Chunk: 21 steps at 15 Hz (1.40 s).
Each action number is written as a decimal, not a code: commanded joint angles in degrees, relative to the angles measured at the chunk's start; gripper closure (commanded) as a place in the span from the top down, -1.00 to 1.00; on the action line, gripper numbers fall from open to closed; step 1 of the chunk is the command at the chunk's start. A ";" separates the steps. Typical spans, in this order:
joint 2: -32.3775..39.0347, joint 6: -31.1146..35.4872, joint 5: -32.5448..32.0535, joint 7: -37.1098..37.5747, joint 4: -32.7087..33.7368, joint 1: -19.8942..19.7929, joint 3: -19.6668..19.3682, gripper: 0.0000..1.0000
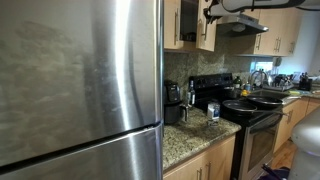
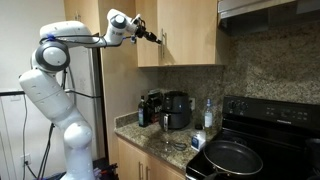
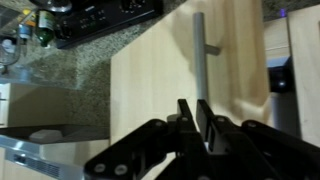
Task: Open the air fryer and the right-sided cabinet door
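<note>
My gripper (image 2: 157, 38) is up at the light-brown upper cabinets, reaching in from the white arm; it also shows at the top in an exterior view (image 1: 212, 10). In the wrist view the two black fingers (image 3: 187, 112) stand nearly shut, right against the lower end of the slim silver bar handle (image 3: 200, 45) of the right-sided cabinet door (image 3: 160, 70). I cannot tell whether they touch the bar. The same door (image 2: 195, 30) looks wide open. The black air fryer (image 2: 178, 110) stands below on the counter, drawer shut.
A big steel fridge (image 1: 80, 80) fills one side. The black stove (image 2: 255, 130) carries a large pan (image 2: 232, 157). Bottles and a small carton stand on the granite counter (image 2: 150, 135). The twin cabinet door (image 2: 148, 50) is beside my gripper.
</note>
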 commanded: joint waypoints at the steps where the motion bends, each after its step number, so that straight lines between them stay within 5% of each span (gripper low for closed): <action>1: -11.63 -6.11 0.76 1.46 -8.55 -6.11 -0.90 -0.99; 4: -19.87 -11.61 1.63 1.37 -13.87 -10.50 -4.05 -0.99; 5: -22.40 -12.01 4.51 2.12 -15.85 -10.38 -6.45 -0.46; 6: -26.23 -5.48 8.61 -1.36 -20.59 -6.53 -11.07 -0.40; 10: -26.52 -0.40 20.02 -10.08 -21.58 -6.02 -10.43 0.23; 15: -17.61 2.25 34.03 -17.37 -16.09 -2.18 -5.94 1.00; 21: 0.48 -0.18 45.28 -31.02 3.29 5.31 -7.82 1.00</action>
